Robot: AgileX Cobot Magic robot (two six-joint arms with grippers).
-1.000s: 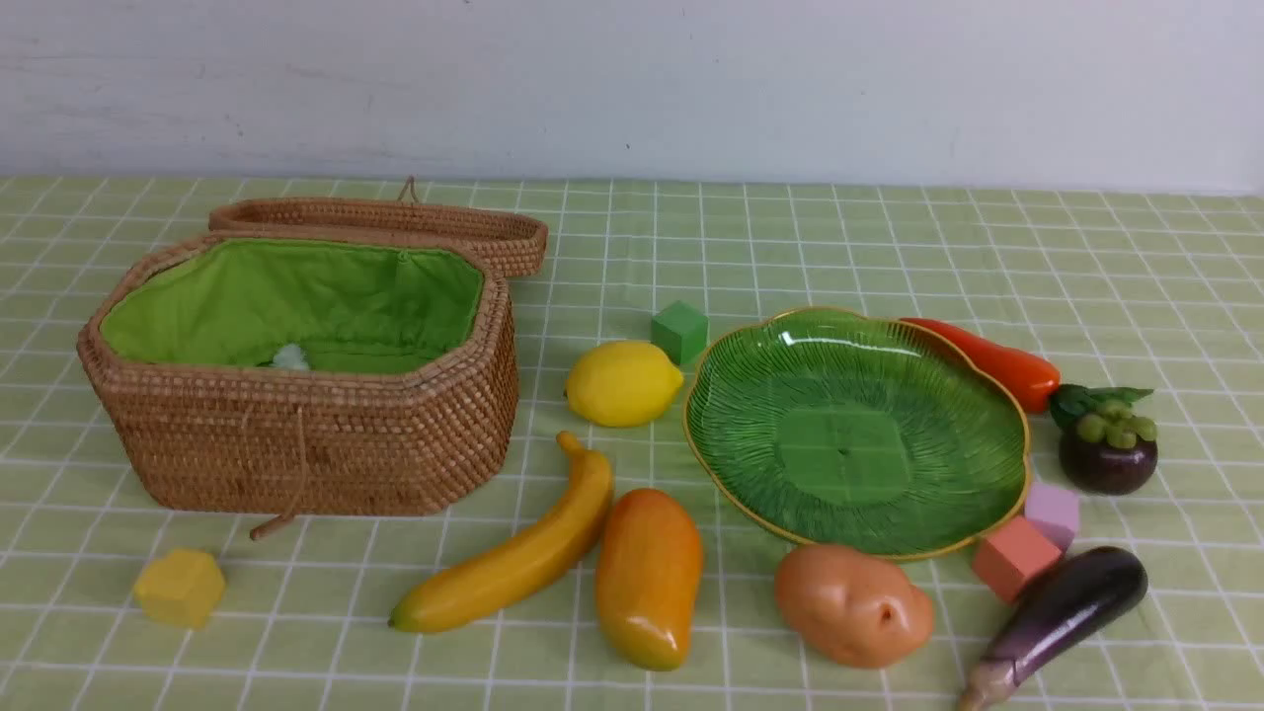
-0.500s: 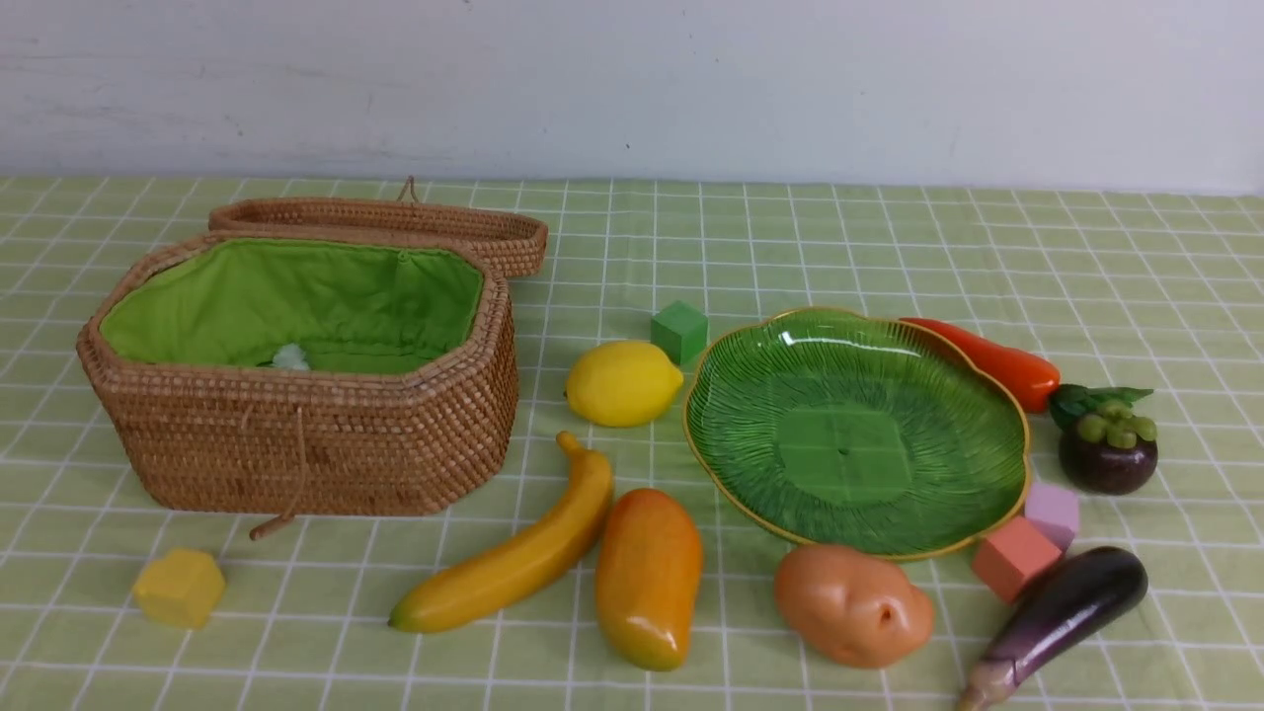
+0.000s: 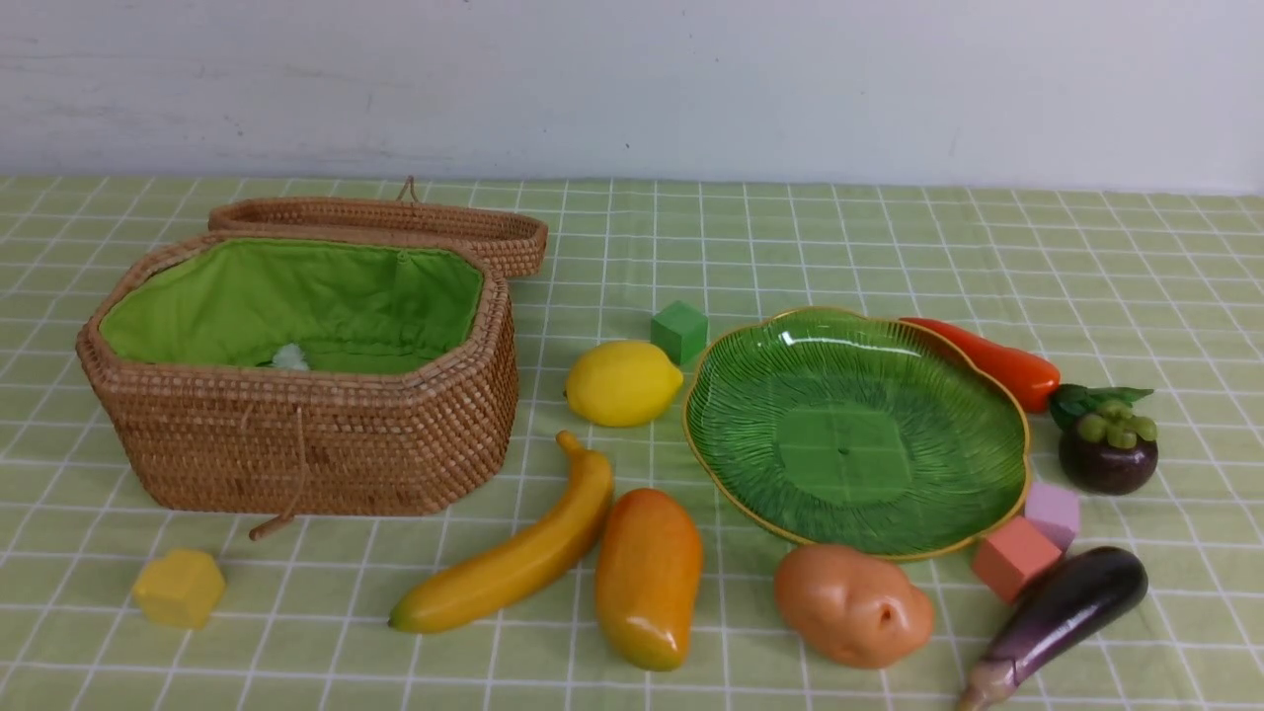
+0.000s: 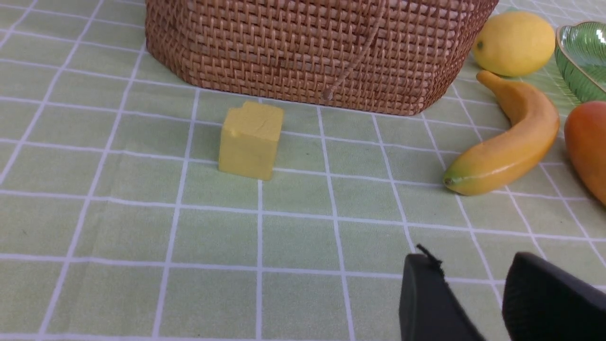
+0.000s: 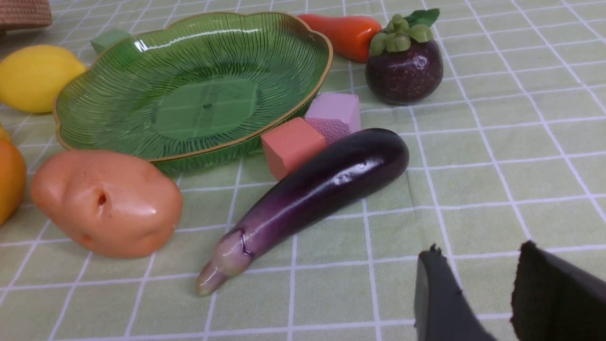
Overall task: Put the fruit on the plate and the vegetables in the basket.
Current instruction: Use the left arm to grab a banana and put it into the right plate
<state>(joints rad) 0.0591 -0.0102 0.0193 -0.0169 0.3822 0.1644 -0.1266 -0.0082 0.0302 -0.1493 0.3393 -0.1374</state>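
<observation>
Well, nothing is sorted yet: the ribbed green glass plate [image 3: 854, 434] is left bare on the checked surface [image 3: 889, 247], the brown wicker basket [image 3: 296, 444] opened (lid thrown back for loading). The right pincer [image 5: 480, 258] is held spread and empty near the glossy purple eggplant [image 5: 312, 194], the left pincer [image 4: 471, 265] likewise near the long yellow banana [image 4: 511, 142].

No lettering, label, brand or number is legible on the basket [image 3: 316, 444], the plate [image 3: 854, 434] or elsewhere.
</observation>
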